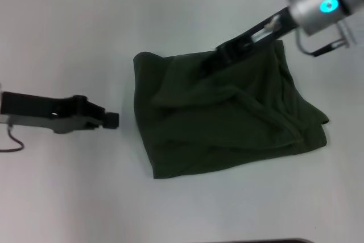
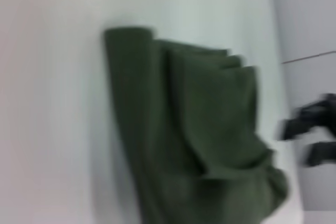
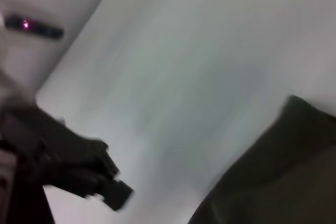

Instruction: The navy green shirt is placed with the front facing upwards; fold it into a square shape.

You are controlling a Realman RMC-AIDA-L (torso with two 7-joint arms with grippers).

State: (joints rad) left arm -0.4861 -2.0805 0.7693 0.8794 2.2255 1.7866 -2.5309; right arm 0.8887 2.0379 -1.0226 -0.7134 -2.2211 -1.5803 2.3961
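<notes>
Navy green shirt [image 1: 227, 115]: one, lying in a rumpled, irregular bundle at table [image 1: 68, 32] centre. Two end effectors: right end effector [image 1: 219, 56] over the bundle's far edge, finger state cannot be told; left end effector [image 1: 108, 119] beside its left edge, apart from cloth, fingers together.

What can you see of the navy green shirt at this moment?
The navy green shirt is dark olive, soft, matte cloth, lying in a rumpled, irregular bundle with layered edges. It lies flat on the pale table. No lettering or label shows. The right hand is over its far edge; the left hand sits apart on the table.
</notes>
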